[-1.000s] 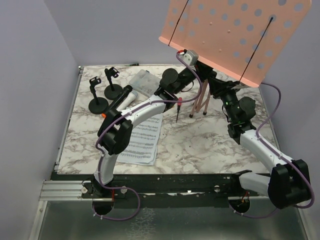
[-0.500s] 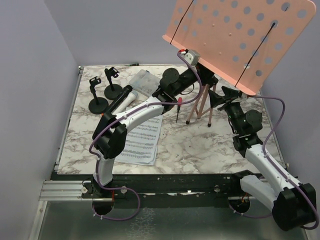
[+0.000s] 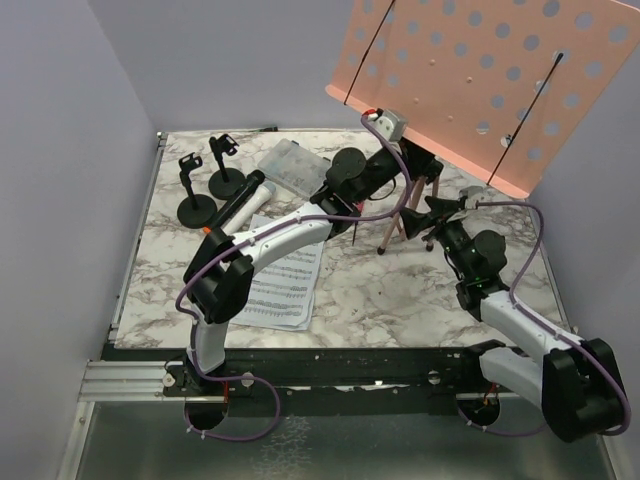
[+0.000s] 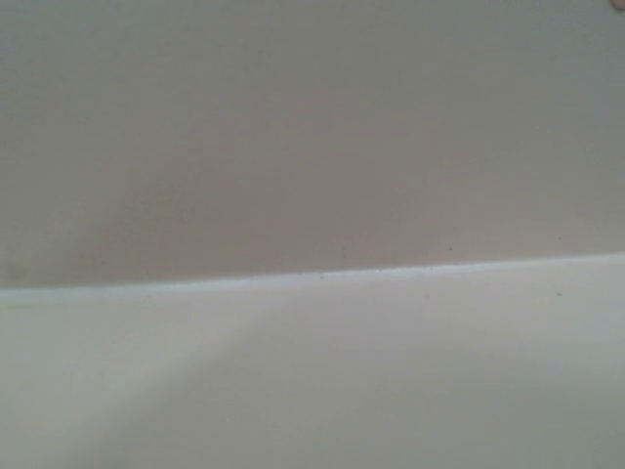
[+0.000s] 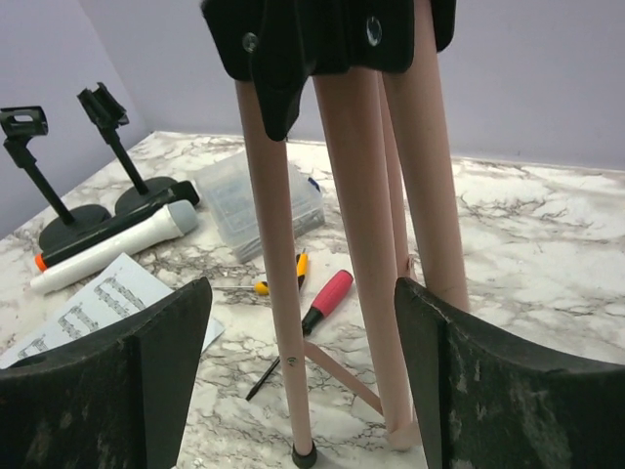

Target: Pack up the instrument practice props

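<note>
Marble table (image 3: 400,290): clear box (image 5: 259,200) near tripod (image 5: 342,195), contents unclear.

Marble table (image 3: 400,290) bears mic holders (image 3: 196,210), microphones (image 3: 255,193), sheet music (image 3: 285,285), clear box (image 3: 293,168), screwdrivers (image 5: 322,298); tripod (image 5: 276,293) foot too.

pink tripod (image 5: 356,195) legs, beyond right pincer (image 5: 303,293) gap

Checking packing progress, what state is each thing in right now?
Music stand, standing, legs nearly folded together.
Microphone holders, upright, empty.
Microphones, lying flat.
Sheet music, lying flat.
Plastic box, looks closed.
Right arm, jaws open in front of stand legs.
Left arm, jaws hidden.
</note>
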